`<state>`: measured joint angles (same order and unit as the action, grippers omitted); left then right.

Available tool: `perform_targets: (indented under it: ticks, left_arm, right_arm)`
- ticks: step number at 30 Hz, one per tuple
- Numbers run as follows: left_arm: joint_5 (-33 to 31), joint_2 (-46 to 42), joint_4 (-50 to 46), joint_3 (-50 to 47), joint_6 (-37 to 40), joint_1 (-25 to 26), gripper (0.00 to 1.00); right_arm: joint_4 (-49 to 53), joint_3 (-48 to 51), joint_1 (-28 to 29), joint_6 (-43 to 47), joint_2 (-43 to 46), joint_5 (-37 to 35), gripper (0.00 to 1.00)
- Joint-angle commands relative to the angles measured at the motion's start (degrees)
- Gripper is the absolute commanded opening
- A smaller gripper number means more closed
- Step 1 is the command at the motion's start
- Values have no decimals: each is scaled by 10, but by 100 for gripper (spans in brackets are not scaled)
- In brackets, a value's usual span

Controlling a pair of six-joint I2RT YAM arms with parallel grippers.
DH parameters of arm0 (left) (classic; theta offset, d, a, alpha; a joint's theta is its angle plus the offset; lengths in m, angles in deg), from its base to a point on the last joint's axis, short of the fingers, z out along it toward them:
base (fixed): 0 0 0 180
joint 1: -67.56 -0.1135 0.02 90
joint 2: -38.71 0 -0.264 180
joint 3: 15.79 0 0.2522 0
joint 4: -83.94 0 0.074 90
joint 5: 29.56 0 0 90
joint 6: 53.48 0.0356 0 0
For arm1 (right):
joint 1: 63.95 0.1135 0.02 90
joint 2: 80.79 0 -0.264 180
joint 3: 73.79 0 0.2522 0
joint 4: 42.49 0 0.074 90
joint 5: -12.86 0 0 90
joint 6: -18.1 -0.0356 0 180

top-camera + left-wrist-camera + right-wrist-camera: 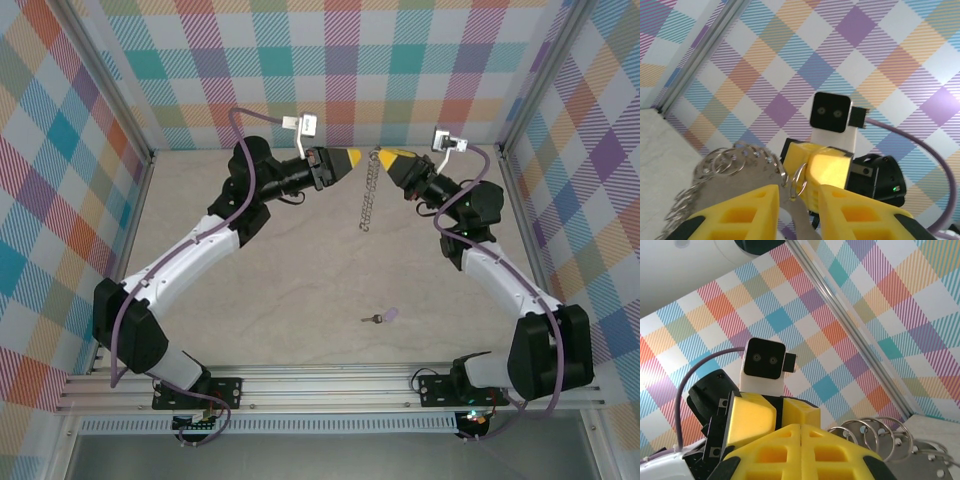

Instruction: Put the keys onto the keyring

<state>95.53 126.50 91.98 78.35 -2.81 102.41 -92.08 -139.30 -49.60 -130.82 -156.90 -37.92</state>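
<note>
Left gripper (799, 197) jaws stood apart around the raised keyring (735, 165); right gripper (801, 427) jaws pinched it; from above, purple key (382, 317) lay on table (250, 260).

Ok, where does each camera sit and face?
Top external: above and behind, looking down on the table; left arm and right arm show.
Left wrist: on its arm, faces the right end effector; own yellow fingers below.
Right wrist: on its arm, faces the left end effector; own yellow fingers below.
All share the keyring.
</note>
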Motion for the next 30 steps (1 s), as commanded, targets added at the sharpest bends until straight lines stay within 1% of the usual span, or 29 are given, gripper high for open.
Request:
perform_targets:
  ticks: [1, 8, 22, 26, 30]
  left_arm:
    - [16, 10, 55, -6, -25, 7, 27]
    - [18, 21, 76, -7, -40, 11, 24]
    - [18, 39, 85, 8, -44, 22, 24]
    - [15, 42, 86, 11, -44, 24, 27]
    - [10, 41, 93, 9, -43, 24, 34]
  right_arm:
    - [-82, -20, 2, -40, -11, -18, 0]
    - [-104, -24, 3, -62, -25, -24, 0]
    - [-101, -29, 5, -67, -32, -20, 0]
    - [-100, -28, 5, -68, -32, -18, 0]
    - [-99, -27, 5, -68, -32, -16, 0]
